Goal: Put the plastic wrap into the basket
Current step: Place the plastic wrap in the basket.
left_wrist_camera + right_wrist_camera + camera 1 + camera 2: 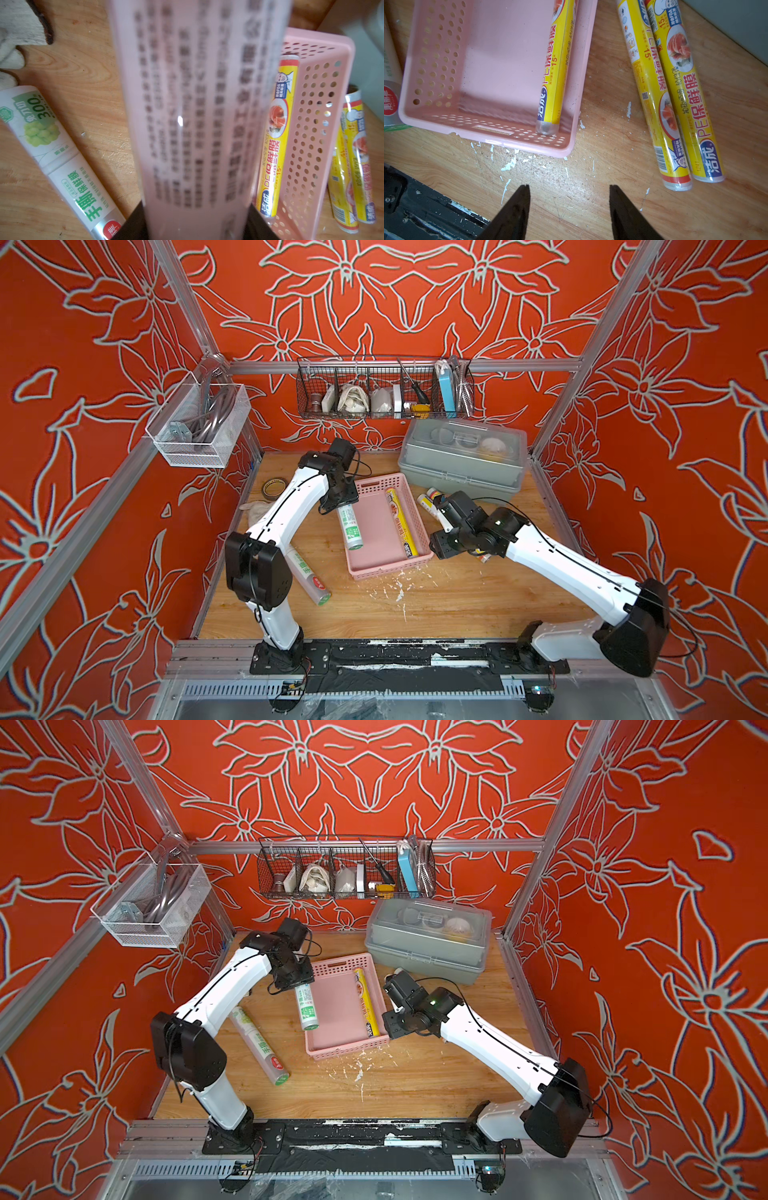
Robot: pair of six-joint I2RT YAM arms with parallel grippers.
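Plastic wrap, five rolls. One white-and-green roll (350, 527) was gripped at its far end by the left gripper (341, 499), jaws closed on it, and hung over the left rim of the pink basket (388, 570), its near end pointing down toward the basket floor; the left wrist view showed it as a blurred printed cylinder running out from between the black fingers (133, 224). One yellow roll (401, 521) lay inside the basket along its right wall, near end against the near wall. A second white-and-green roll (259, 1046) lay on the wooden table (457, 605) left of the basket, partly under the left arm. Two more yellow rolls (671, 97) lay side by side, touching, on the table right of the basket, largely hidden beneath the right arm in both top views. The right gripper (569, 188) stood open and empty over bare table near the basket's near right corner. Step in hand, by judgement: the second roll was being placed, with three left. The next move called for lowering that roll flat beside the yellow one and releasing it clear of the rim; the right gripper would then need to shift right over the paired rolls and take one without dragging its neighbour. Surroundings: grey lidded box (463, 458) far right, tape ring (273, 487) far left.
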